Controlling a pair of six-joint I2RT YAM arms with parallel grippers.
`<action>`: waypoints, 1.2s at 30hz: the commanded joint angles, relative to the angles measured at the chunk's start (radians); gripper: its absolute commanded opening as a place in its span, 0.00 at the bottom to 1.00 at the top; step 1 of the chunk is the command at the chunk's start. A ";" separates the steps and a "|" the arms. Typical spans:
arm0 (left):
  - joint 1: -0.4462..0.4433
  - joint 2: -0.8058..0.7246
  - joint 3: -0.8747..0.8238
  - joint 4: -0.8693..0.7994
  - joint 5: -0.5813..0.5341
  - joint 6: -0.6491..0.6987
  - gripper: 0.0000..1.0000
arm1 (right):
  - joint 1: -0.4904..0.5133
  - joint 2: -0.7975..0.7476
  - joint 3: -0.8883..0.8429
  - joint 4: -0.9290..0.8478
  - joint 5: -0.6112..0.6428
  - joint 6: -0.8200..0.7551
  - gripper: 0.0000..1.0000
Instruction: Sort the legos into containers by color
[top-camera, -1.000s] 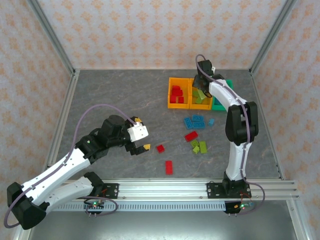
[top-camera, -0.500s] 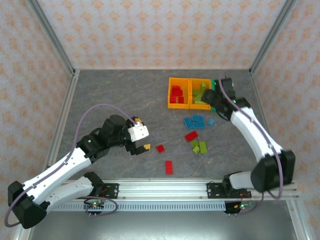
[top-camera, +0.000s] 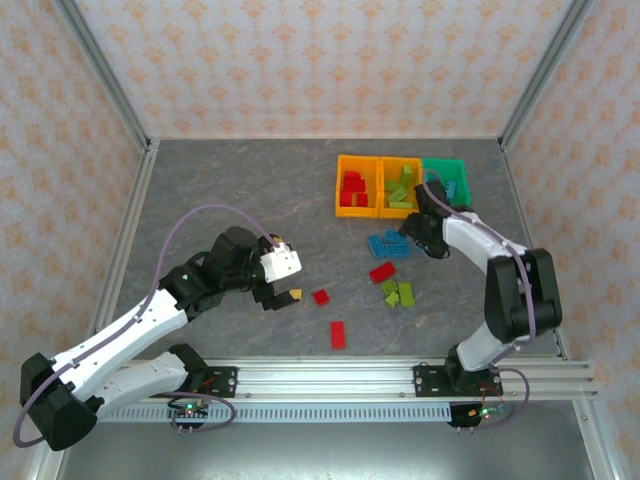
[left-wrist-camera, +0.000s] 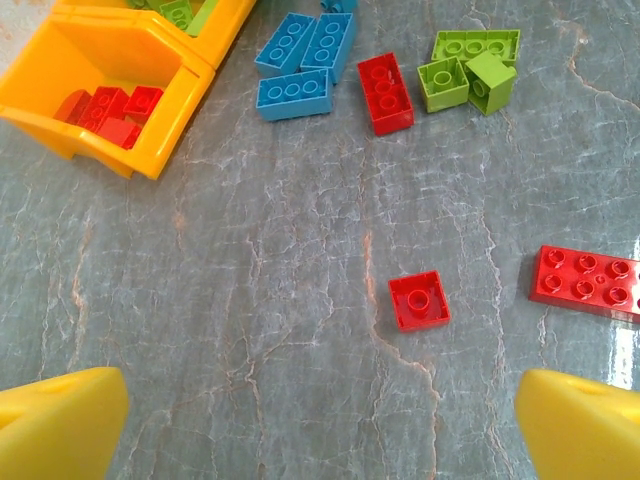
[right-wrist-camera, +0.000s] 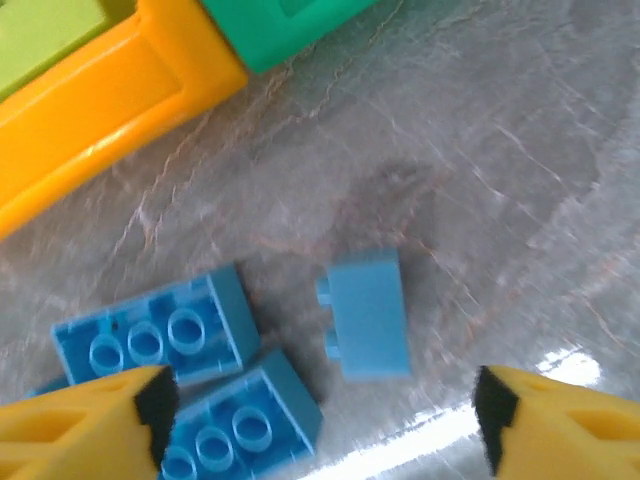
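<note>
We see the three containers in a row at the upper right of the overhead view. The first orange bin (top-camera: 339, 186) holds red legos (top-camera: 352, 188) and the second orange bin (top-camera: 402, 161) holds lime green legos (top-camera: 401, 190). The green bin (top-camera: 446, 162) seems to hold something blue, though it is too small for us to be sure. Below them, loose bricks lie on the grey bench (top-camera: 230, 190): a blue cluster (top-camera: 390, 242), a red brick (top-camera: 382, 271), a green cluster (top-camera: 398, 293), a small red square (top-camera: 320, 296) and a long red plate (top-camera: 338, 334).

The right gripper (right-wrist-camera: 320, 405) is released. Its yellow fingers (right-wrist-camera: 85, 420) are spread to the bottom corners of its wrist view, with nothing between them. Just above the gap lies a single blue brick (right-wrist-camera: 368, 312), tipped on its side with its studs facing left. It lies apart from two blue bricks (right-wrist-camera: 160, 335) lying upside down at the lower left. Orange and green bin walls cross the top left of that view.

The left gripper (left-wrist-camera: 320, 410) is likewise released and empty, its fingers at the bottom corners of its own view. There the small red square sits right of centre and the long red plate lies at the right edge. The first orange bin fills the upper left corner, with red legos inside.
</note>
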 joint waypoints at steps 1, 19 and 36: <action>0.009 -0.011 0.027 -0.021 0.000 0.008 1.00 | -0.020 0.059 0.039 0.027 0.054 0.021 0.66; 0.010 0.001 0.036 -0.032 -0.004 0.012 1.00 | -0.026 -0.222 -0.146 0.067 0.090 0.065 0.15; 0.009 -0.008 0.035 -0.044 -0.037 0.019 1.00 | -0.184 0.192 0.487 -0.002 0.150 -0.203 0.21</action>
